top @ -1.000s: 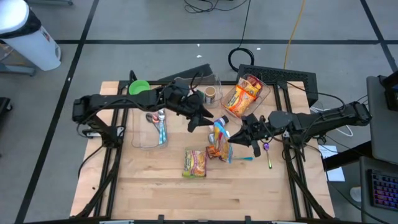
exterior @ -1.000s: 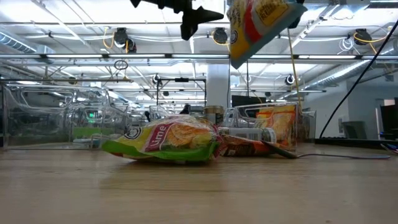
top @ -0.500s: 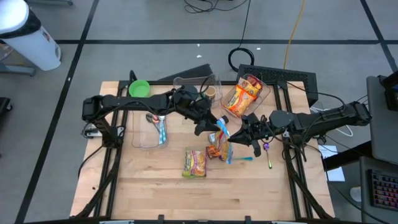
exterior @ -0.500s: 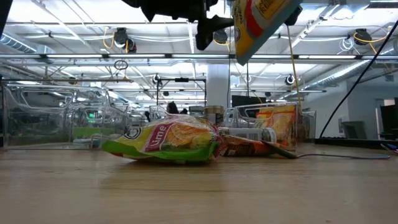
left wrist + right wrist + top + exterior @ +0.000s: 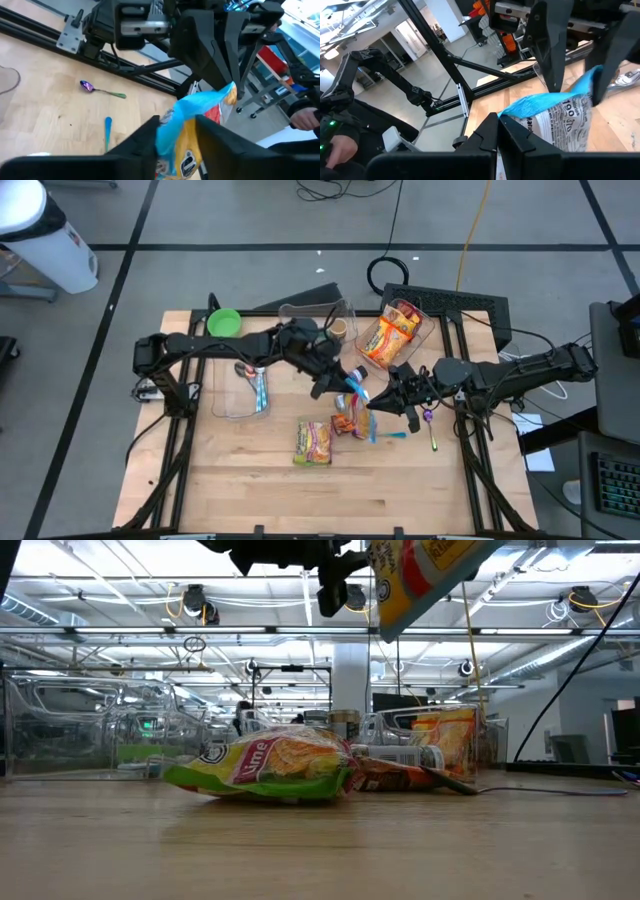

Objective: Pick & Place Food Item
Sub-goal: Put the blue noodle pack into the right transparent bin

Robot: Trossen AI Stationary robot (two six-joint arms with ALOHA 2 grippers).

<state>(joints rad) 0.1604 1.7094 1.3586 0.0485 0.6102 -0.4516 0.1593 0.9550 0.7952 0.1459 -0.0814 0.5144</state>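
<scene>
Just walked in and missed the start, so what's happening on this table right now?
It looks like a handover. The right gripper is shut on one end of a blue-edged snack bag, holding it up above the table. The left gripper has its fingers around the bag's other end. Another bag, lime-green, lies on the wood.

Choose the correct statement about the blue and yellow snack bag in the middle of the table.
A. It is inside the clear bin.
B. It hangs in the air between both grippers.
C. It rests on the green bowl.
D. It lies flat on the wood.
B: the snack bag hangs above the table, pinched by the right gripper while the left gripper closes its jaws around its blue top edge.
</scene>
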